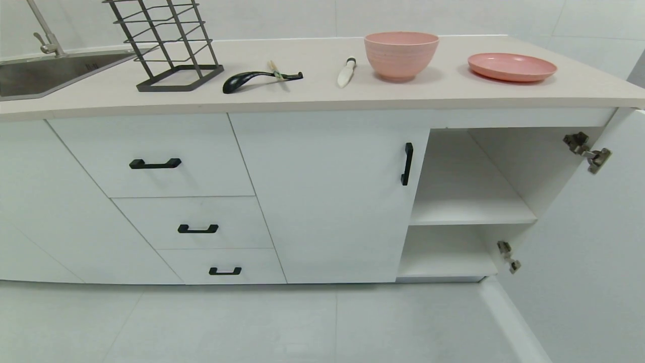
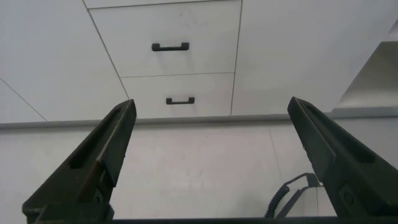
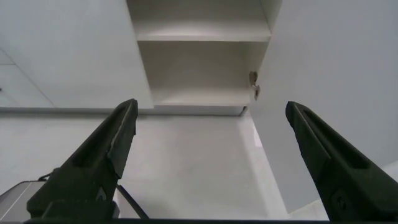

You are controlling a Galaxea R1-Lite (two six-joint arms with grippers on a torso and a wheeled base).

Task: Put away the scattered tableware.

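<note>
1. You see the pink bowl (image 1: 401,54) and the pink plate (image 1: 512,66) on the worktop (image 1: 453,93), upper right of the head view.
2. The black spoon (image 1: 252,79) lies at upper centre.
3. Your left gripper (image 2: 211,106) and right gripper (image 3: 211,104) both have the fingers spread wide, holding nothing.

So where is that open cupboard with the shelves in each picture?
Head view: cupboard under the counter, right end, below the pink plate.
Left wrist view: cupboard sliver beside the closed door.
Right wrist view: cupboard facing the camera.
Shared landmark: that closed door.
</note>
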